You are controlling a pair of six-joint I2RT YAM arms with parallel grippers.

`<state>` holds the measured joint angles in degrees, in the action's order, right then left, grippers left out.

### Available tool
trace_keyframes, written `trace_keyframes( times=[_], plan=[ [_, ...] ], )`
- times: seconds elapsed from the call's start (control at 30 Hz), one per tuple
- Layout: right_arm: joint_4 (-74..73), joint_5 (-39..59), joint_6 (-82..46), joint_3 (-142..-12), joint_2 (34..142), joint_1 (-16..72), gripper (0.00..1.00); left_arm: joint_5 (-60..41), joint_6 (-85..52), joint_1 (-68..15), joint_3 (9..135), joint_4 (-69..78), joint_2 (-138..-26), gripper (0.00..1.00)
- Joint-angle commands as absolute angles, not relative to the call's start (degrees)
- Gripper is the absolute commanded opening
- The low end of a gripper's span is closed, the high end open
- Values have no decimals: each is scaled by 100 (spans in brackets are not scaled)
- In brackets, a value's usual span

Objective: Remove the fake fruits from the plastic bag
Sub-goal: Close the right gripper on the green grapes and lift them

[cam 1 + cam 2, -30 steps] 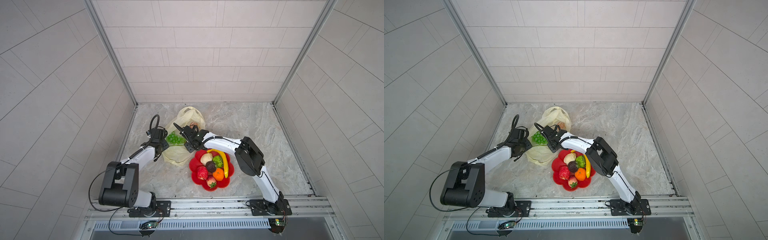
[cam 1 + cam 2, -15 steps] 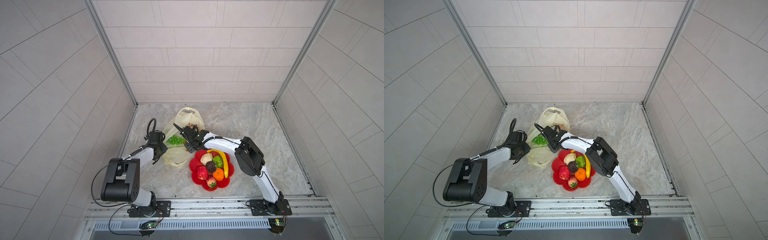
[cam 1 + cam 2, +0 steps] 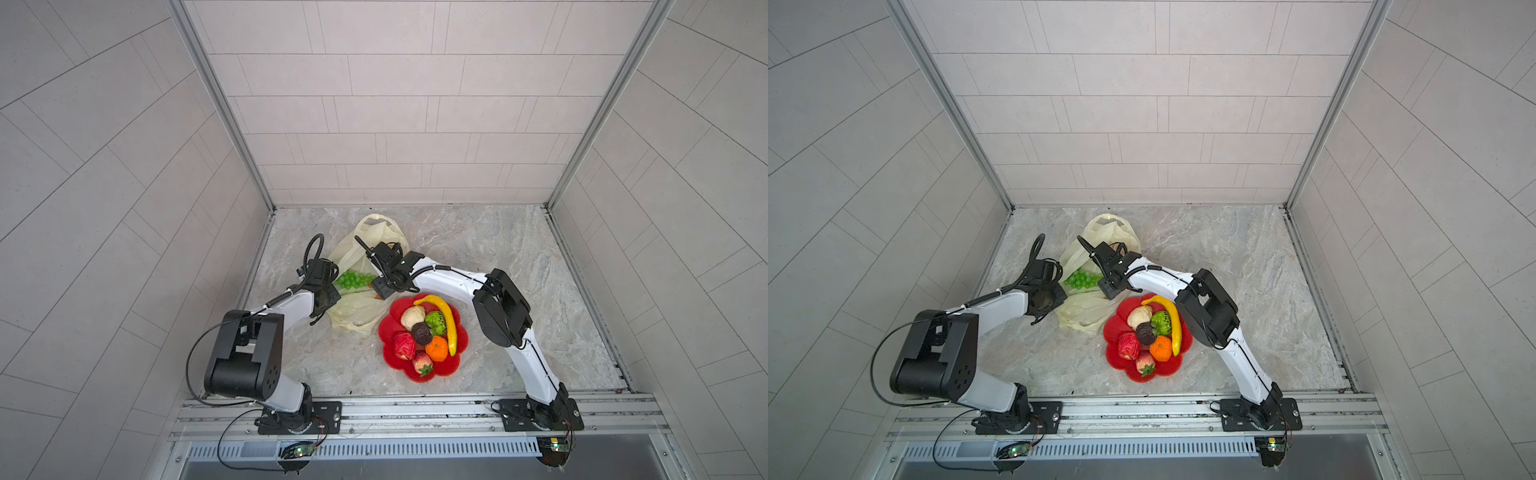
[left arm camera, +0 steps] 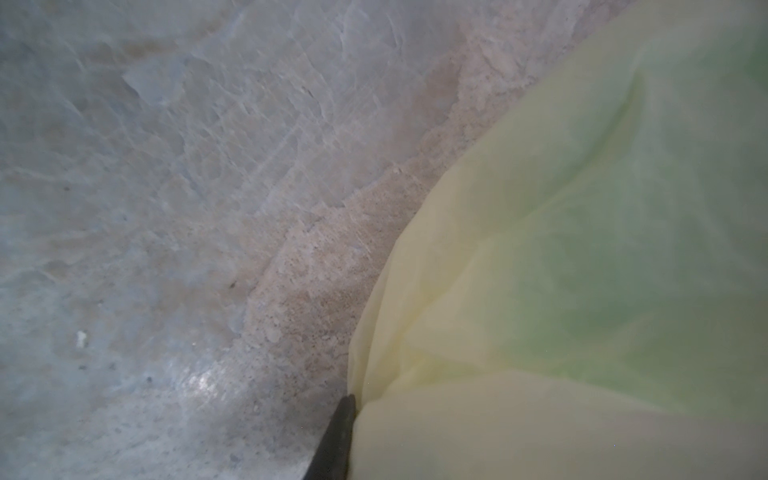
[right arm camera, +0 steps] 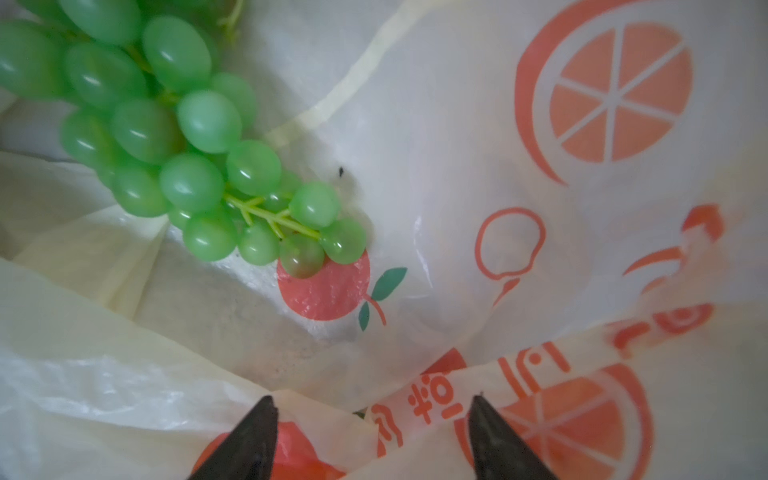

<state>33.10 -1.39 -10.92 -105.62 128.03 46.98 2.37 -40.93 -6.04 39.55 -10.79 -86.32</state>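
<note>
**A:** Where did the grape bunch (image 5: pixel 178 137) lie?

**B:** In the open mouth of the plastic bag (image 3: pixel 357 311), resting on the film. In both top views it sat between the two grippers, just left of the right gripper (image 3: pixel 380 286). The right wrist view showed bare printed film between the nearest grape and that gripper's fingertips.

**A:** How did the right gripper stand?

**B:** Spread wide. Both dark tips (image 5: pixel 257 440) showed well apart, and a printed fold of the bag lay loose across the gap. They clamped nothing.

**A:** And the left gripper (image 3: pixel 326 297)?

**B:** It was at the bag's left edge, low over the marble table (image 4: pixel 166 208). Only one finger (image 4: pixel 338 436) showed. The pale film ran in creases down to its tip and covered the other finger. It looked nipped together on the bag's edge, well short of the grapes.

**A:** And the other fruits?

**B:** They were out of the bag, on the red flower-shaped plate (image 3: pixel 390 328) just beside it: the banana (image 3: pixel 448 328), cream fruit (image 3: pixel 412 316), green netted fruit (image 3: pixel 435 323), dark brown fruit (image 3: pixel 422 333), red fruit (image 3: pixel 404 345), orange (image 3: pixel 436 348) and strawberry (image 3: pixel 423 363). All lay apart from both grippers.
</note>
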Motion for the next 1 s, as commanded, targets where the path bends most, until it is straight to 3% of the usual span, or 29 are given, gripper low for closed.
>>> trace_keyframes(
  times=[0.0,0.1,0.37,0.57,0.97],
  plan=[
    [3121,53,-898,-10920,12766,4799,84,302,-4078,-602,3962,-1125,-8510,20],
    [3103,241,-609,-11312,13032,4799,99,309,-4088,-580,3888,-1058,-8367,19],
    [3516,931,287,-12832,14026,4798,99,264,-4117,-556,3823,-1007,-8270,19],
    [3999,1270,695,-14051,14817,4772,93,257,-4117,-545,3779,-976,-8182,19],
    [3711,1731,890,-14690,15631,4744,86,207,-4118,-540,3727,-924,-8086,13]
  ],
)
